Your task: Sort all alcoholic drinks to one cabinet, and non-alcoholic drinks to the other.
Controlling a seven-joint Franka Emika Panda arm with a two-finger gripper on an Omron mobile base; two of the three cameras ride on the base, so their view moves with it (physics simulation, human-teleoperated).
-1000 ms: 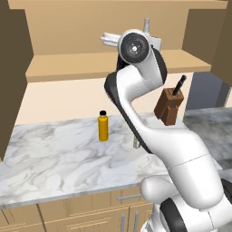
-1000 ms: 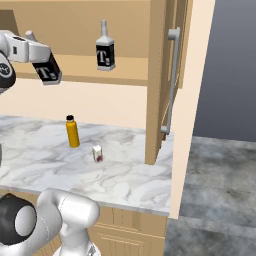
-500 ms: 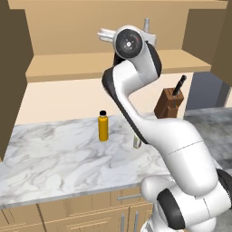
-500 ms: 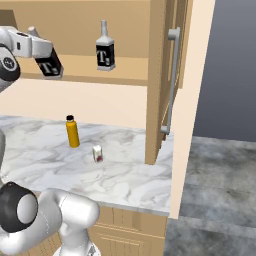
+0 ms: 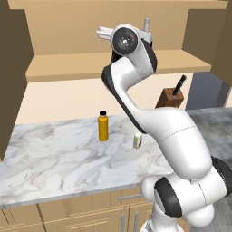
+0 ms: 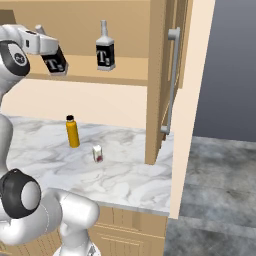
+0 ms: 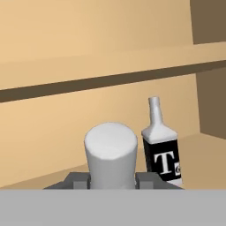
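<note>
The hand (image 6: 44,44) is up at shelf height in the wide cabinet (image 6: 125,77), clamped tight on the neck of a "T" bottle (image 6: 55,64) that hangs tilted below it, label facing out. From the hand view, that bottle's pale neck top (image 7: 110,152) sits right between the two fingers (image 7: 77,181), pinched on both sides. Just beyond the hand and off to one side, the second "T" bottle (image 6: 105,50) stands upright on the shelf, apart from the held one. Well below the hand, down on the marble tabletop (image 5: 54,158), the orange bottle (image 5: 103,126) stands upright with its black cap on. A small white carton (image 5: 137,140) sits near it, and a knife block (image 5: 170,97) sits farther back.
</note>
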